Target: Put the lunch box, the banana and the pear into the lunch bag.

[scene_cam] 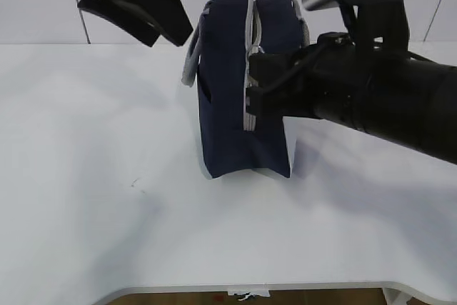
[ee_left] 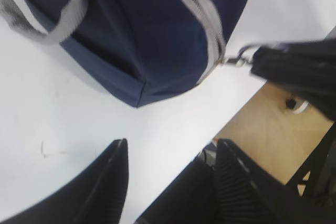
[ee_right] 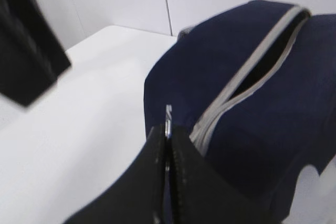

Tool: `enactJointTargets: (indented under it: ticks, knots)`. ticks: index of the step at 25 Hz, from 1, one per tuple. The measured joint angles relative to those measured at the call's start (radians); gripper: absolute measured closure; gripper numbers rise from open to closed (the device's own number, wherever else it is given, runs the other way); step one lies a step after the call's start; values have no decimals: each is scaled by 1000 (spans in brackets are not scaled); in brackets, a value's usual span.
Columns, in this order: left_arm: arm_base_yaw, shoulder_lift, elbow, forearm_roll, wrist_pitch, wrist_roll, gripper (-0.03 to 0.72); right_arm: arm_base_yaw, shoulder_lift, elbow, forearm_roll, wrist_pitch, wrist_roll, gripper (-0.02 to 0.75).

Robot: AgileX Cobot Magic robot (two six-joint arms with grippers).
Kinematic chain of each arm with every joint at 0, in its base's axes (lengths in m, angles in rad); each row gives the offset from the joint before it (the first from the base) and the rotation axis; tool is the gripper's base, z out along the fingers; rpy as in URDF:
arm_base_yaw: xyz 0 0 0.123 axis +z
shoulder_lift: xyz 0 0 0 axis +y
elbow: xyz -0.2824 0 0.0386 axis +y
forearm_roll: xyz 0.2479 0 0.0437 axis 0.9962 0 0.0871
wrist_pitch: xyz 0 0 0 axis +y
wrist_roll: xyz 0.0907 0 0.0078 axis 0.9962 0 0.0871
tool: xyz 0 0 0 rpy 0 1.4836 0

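We note the lunch bag (scene_cam: 239, 91) upright on the bench (scene_cam: 107, 176), zipper (ee_right: 252, 72) partly parted, contents unseen, right claw (ee_right: 168, 140) clenched on the ring pull (ee_left: 239, 56), left claw (ee_left: 170, 182) released, clear of the bag.

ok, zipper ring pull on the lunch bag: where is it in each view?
Exterior: hidden behind the right claw, at the grey zipper strip on the lunch bag.
Left wrist: ring pull right of centre, at the strip's lower end, meeting the right claw.
Right wrist: a sliver pinched between the shut fingers, low centre.
Shared landmark: the grey zipper strip.
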Motion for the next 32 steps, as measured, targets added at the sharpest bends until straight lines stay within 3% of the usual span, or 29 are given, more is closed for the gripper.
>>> enactJointTargets:
  ticks: [10,17,24,29,32]
  knots:
    - [-4,-2,201,8,-2,0,312,0,2,-38,133,4,-11,737]
    - [-4,-2,218,8,-5,0,412,0,2,-38,164,4,-11,737]
    - [-4,-6,221,14,-32,32,442,0,2,-38,166,4,-11,737]
    - [-4,-120,260,16,-199,83,442,0,2,-38,170,4,-11,737]
    - [-4,-217,458,-9,-365,126,442,0,2,-38,186,2,-11,737]
